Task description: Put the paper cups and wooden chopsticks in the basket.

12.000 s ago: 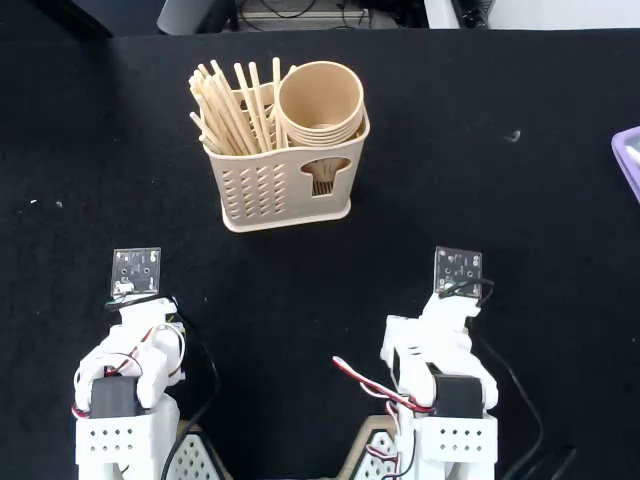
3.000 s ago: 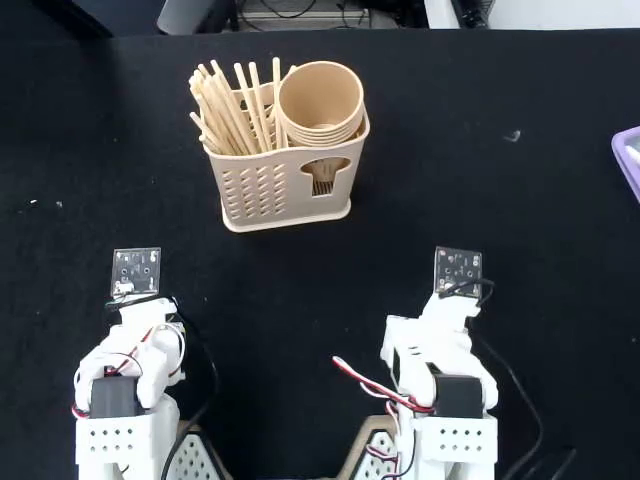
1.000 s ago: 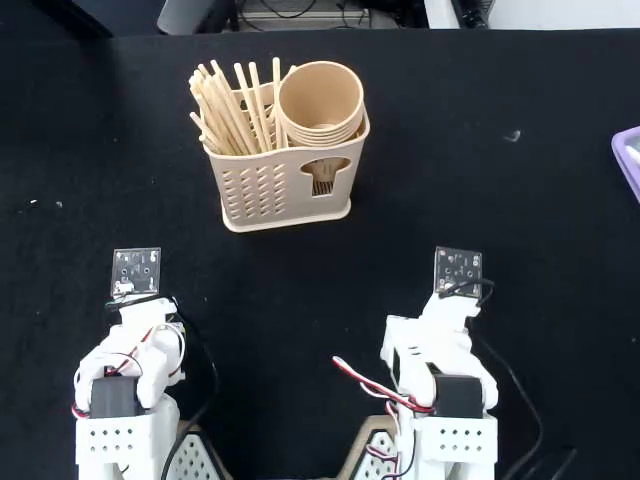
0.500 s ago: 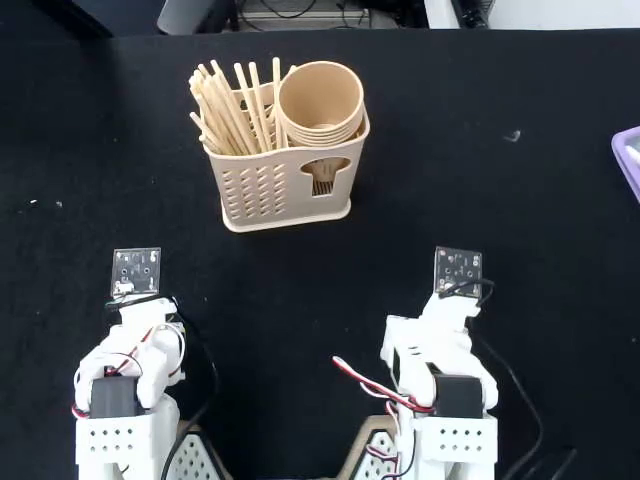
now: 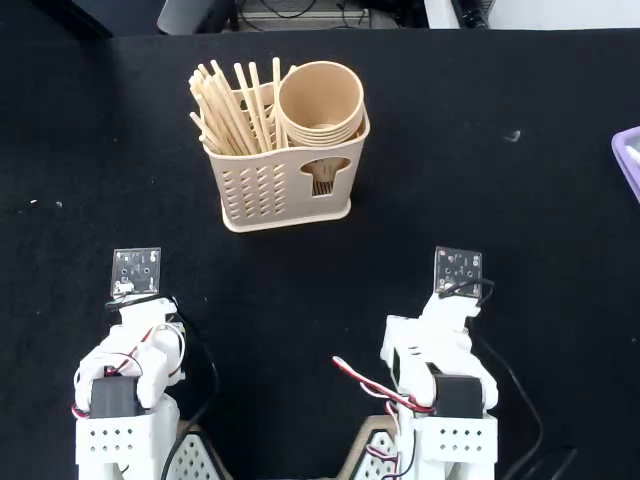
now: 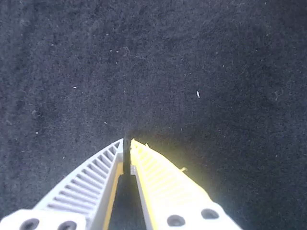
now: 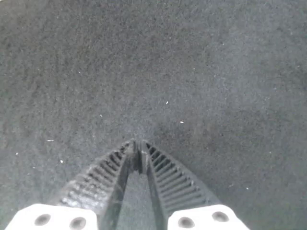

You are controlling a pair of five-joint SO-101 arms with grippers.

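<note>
At the left of the high view an arm (image 5: 128, 360) sits folded back at the near edge of the table (image 5: 90, 180), which is covered in black cloth. The left gripper (image 6: 126, 143) has its fingers pressed together with only a thin slit between the tips. It holds nothing and points down over bare black cloth.

Farther back, a little left of centre, the beige basket (image 5: 285, 190) stands upright. The wooden chopsticks (image 5: 230, 105) are bunched in its left compartment, fanning out above the rim. The paper cups (image 5: 320, 100) are stacked in its right compartment, mouth up. There is open cloth on every side of the basket, and a wide dark stretch lies between it and both arms.

The second arm (image 5: 440, 360) is folded back the same way, right of centre. The right gripper (image 7: 138, 143) is also closed tip to tip, empty, above plain cloth.

At the far right edge a purple tray corner (image 5: 628, 160) pokes in, well apart from everything.
</note>
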